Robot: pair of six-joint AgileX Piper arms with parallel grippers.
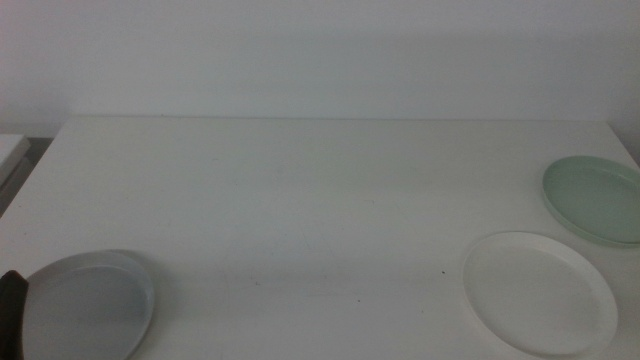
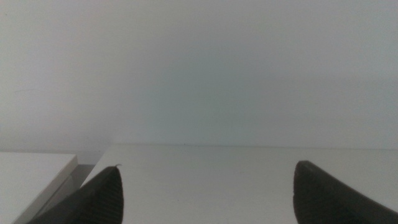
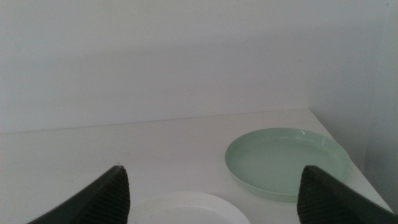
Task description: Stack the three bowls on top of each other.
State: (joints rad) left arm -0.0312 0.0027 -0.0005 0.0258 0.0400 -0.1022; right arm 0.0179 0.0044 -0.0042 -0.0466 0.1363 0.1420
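Three bowls rest apart on the white table (image 1: pixel 300 190). The light grey-blue bowl (image 1: pixel 85 305) sits at the near left corner. Near right lies the white bowl (image 1: pixel 540 292), and the pale mint green bowl (image 1: pixel 597 198) is just behind it at the right edge. A dark sliver of my left gripper (image 1: pixel 9 312) shows beside the grey-blue bowl; its wrist view has the left gripper (image 2: pixel 208 167) open over bare table. My right gripper (image 3: pixel 212 168) is open too, above the white bowl's rim (image 3: pixel 186 200), with the green bowl (image 3: pixel 286 160) beyond. The right arm is out of the middle view.
A white wall (image 1: pixel 320 50) rises behind the table's far edge. A lower white surface (image 2: pixel 31 177) adjoins the table's left side across a dark gap. The green bowl lies close to the table's right edge.
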